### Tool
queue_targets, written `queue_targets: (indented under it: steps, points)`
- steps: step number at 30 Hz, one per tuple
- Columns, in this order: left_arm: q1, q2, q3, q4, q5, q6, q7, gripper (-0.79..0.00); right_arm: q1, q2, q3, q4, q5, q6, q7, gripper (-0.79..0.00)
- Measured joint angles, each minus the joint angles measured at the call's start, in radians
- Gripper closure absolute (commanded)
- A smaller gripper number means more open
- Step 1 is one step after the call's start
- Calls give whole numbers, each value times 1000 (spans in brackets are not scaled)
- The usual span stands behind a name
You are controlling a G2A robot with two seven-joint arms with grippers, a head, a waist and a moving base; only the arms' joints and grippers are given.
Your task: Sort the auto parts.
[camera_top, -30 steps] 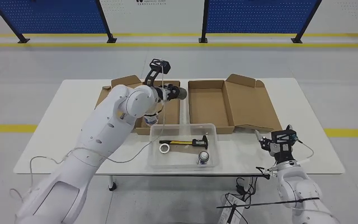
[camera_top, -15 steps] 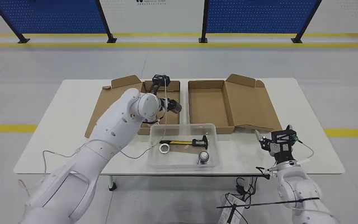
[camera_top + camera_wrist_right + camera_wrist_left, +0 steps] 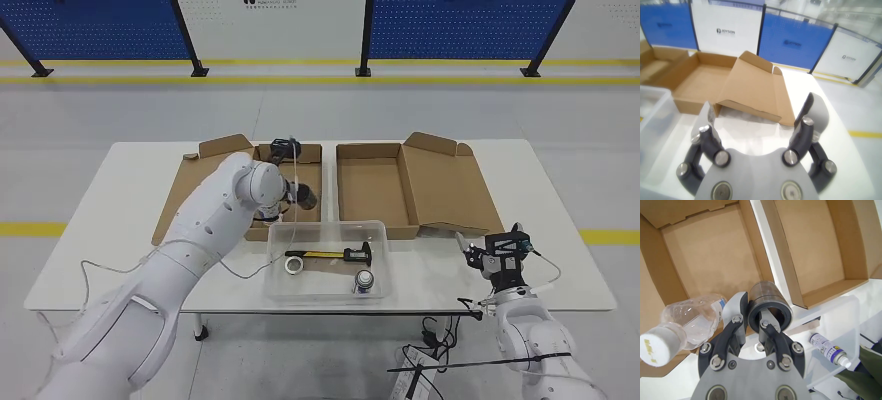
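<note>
At the lower right of the top view, the right gripper (image 3: pixel 488 243) hung above the white table (image 3: pixel 560 200), its claw spread wide around nothing. Straight left of it, at the frame's middle, a clear plastic bin (image 3: pixel 320 288) held a spray can (image 3: pixel 365 281), a tape roll (image 3: pixel 294 265) and a yellow-and-black tool (image 3: pixel 330 254). Just beyond the bin, the left gripper (image 3: pixel 753 311) pinched a steel cylindrical bearing (image 3: pixel 770 298), one finger inside its bore, over the left cardboard box (image 3: pixel 711 256). A plastic bottle (image 3: pixel 696 313) lay in that box. The right cardboard box (image 3: pixel 375 195) sat beside it.
</note>
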Motion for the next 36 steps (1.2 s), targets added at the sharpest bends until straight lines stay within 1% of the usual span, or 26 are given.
queue_targets:
  steps: [17, 36]
  points:
    - [-58, -67, 63, 153, -16, -30, -47, 0, 0, 0, 0, 0, 0, 0, 0, -785]
    - [-97, -120, 96, 282, -10, -69, -100, 0, 0, 0, 0, 0, 0, 0, 0, -785]
